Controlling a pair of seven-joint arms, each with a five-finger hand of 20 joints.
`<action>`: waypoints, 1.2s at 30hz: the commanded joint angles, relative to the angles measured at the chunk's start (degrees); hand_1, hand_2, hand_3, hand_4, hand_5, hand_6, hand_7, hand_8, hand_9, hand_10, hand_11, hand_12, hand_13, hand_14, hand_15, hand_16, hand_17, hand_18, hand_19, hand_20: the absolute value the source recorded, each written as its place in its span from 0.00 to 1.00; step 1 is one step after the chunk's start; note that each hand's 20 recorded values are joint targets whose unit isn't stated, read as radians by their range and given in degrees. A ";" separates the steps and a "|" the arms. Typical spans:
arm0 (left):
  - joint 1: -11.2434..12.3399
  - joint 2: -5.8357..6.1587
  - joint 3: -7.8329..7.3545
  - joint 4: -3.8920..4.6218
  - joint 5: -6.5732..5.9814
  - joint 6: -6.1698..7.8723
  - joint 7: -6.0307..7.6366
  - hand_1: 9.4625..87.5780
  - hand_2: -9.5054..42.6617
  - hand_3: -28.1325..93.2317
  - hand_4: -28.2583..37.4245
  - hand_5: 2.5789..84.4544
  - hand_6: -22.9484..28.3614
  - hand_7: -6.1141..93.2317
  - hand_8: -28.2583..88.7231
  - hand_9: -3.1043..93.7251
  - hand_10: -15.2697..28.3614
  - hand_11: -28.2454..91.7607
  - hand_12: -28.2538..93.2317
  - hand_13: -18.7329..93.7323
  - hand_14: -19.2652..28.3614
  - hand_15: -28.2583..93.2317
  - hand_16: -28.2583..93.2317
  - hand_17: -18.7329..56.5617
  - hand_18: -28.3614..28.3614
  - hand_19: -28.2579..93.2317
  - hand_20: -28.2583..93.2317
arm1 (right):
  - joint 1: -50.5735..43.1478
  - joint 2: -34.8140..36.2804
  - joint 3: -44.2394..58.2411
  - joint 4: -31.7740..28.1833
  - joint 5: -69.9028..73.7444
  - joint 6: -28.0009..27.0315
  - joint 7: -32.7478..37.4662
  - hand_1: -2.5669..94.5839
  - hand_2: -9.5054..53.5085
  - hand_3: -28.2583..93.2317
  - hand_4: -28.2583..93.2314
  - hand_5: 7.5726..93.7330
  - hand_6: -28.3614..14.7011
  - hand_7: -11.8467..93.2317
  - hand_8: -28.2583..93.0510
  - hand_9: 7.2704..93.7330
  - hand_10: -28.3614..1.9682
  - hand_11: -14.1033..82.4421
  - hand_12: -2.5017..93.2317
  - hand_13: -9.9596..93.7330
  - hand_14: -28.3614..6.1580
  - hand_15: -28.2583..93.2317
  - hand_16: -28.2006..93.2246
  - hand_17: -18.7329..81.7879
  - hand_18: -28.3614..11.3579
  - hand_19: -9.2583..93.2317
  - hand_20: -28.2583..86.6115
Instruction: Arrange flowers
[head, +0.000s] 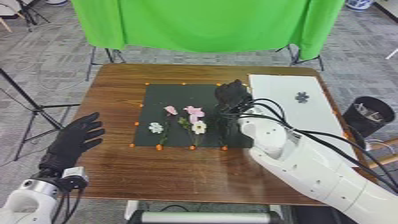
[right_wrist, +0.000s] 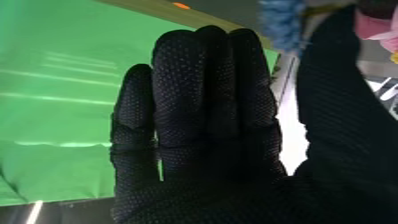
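There are two white flowers (head: 155, 128), at least two pink ones (head: 171, 110), one mat (head: 182, 92).

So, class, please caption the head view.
Black-gloved right hand over a dark rectangular mat bearing pink and white flowers on a brown wooden table.

On the table (head: 115, 175), flowers (head: 199, 127) are laid on a mat (head: 184, 92), right of which a sheet (head: 280, 87) is placed. The table is flanked right by a bin (head: 357, 123), backed by a cloth (head: 209, 25).
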 joint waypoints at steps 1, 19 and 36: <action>0.16 -0.24 0.22 0.20 0.02 -0.30 -0.05 0.22 0.08 0.81 0.04 0.31 0.52 0.31 0.13 0.27 0.62 0.49 0.36 0.33 0.69 0.55 0.23 0.15 0.88 0.63 0.32 | -0.90 0.18 3.23 -1.29 1.23 -3.37 -2.37 0.29 0.00 0.95 0.00 0.59 0.71 0.50 0.06 0.67 0.64 0.52 0.27 0.71 0.65 0.75 0.38 0.38 0.21 0.82 0.55; 0.18 0.18 0.20 0.35 0.18 -0.77 -0.23 0.22 0.08 0.81 0.05 0.31 0.52 0.31 0.13 0.27 0.62 0.49 0.36 0.33 0.69 0.55 0.23 0.15 0.88 0.63 0.32 | 0.24 0.75 -0.06 -0.22 0.83 5.08 0.64 0.43 0.00 0.88 0.00 0.59 0.73 0.83 0.31 0.63 0.64 0.71 0.44 0.72 0.62 0.89 0.43 0.42 0.21 0.85 0.57; 0.33 0.31 0.27 0.40 0.11 -0.91 -0.16 0.22 0.08 0.81 0.05 0.31 0.52 0.31 0.13 0.27 0.62 0.49 0.36 0.33 0.69 0.55 0.23 0.15 0.88 0.63 0.32 | -0.01 1.12 0.63 -0.99 0.80 2.34 -0.17 0.48 0.00 0.93 0.00 0.67 0.74 0.68 0.25 0.80 0.72 0.53 0.58 0.74 0.65 0.84 0.46 0.42 0.20 0.85 0.57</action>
